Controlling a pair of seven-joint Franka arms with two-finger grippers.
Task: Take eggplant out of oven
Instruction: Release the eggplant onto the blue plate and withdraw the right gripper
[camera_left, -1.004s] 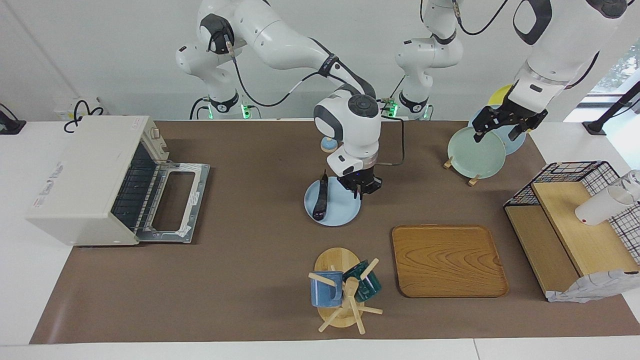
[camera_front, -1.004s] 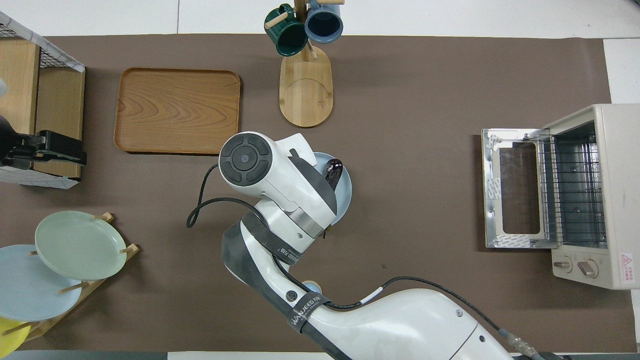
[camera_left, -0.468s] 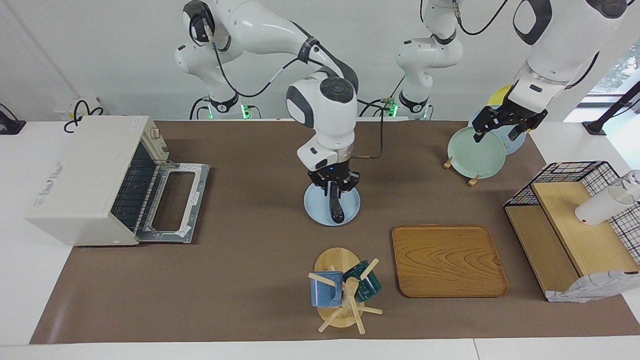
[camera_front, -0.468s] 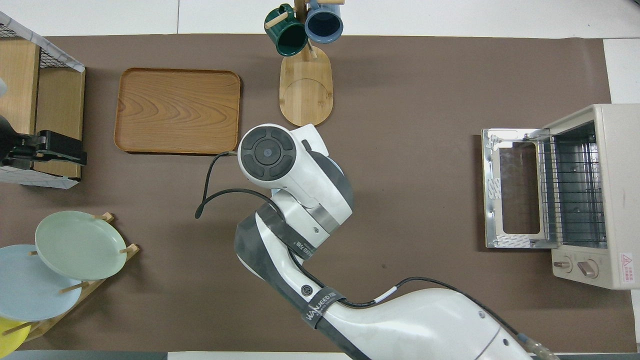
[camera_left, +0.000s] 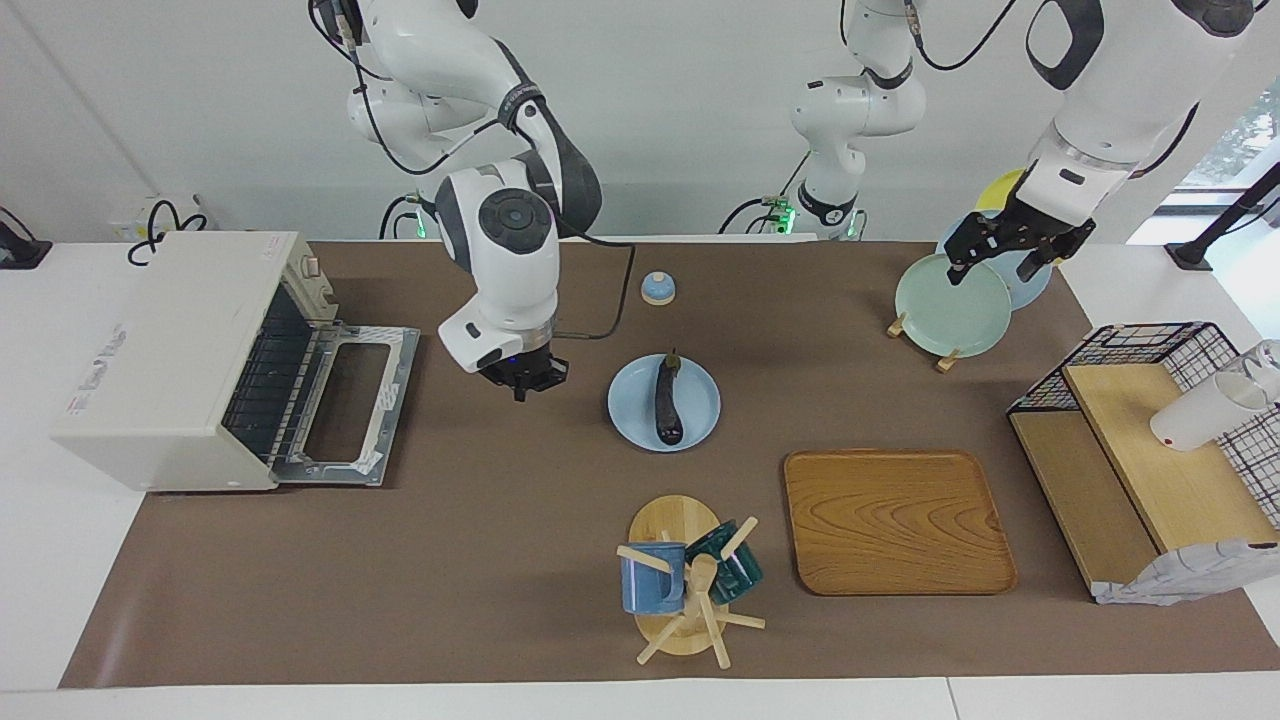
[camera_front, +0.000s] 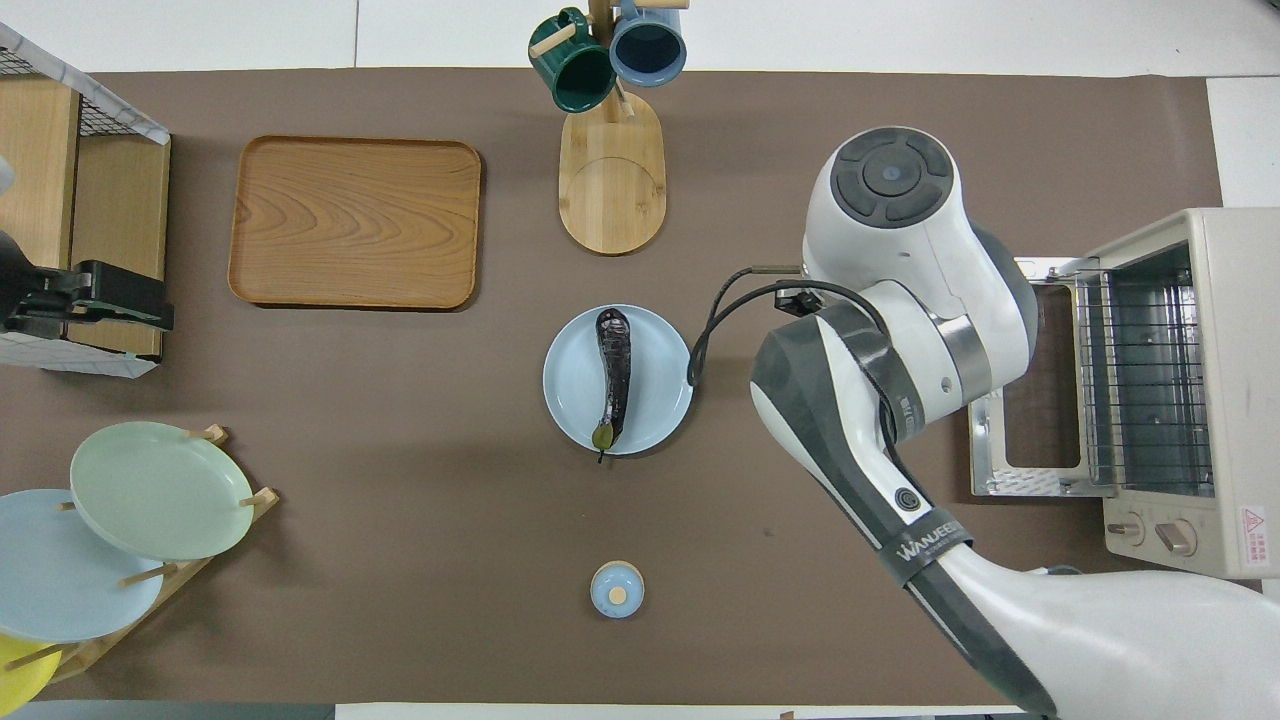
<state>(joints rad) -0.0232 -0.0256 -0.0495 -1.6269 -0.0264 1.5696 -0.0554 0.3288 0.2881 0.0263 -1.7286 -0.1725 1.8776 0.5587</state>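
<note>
The dark purple eggplant (camera_left: 667, 400) lies on a light blue plate (camera_left: 630, 415) in the middle of the table, stem toward the robots; it also shows in the overhead view (camera_front: 612, 375). The off-white oven (camera_left: 170, 350) stands at the right arm's end with its door (camera_left: 345, 400) dropped open and only a bare wire rack (camera_front: 1150, 380) showing inside. My right gripper (camera_left: 520, 382) hangs over the mat between the oven door and the plate, holding nothing. My left gripper (camera_left: 1005, 255) waits open, raised at the left arm's end.
A mug tree (camera_left: 685, 580) with two mugs and a wooden tray (camera_left: 895, 520) lie farther from the robots than the plate. A plate rack (camera_left: 950, 295), a wire shelf (camera_left: 1140, 440) and a small blue lid (camera_left: 657, 289) are also here.
My right gripper let go of the eggplant on the blue plate and swung away toward the oven. The eggplant turned and settled across the plate's middle. The left arm has not moved.
</note>
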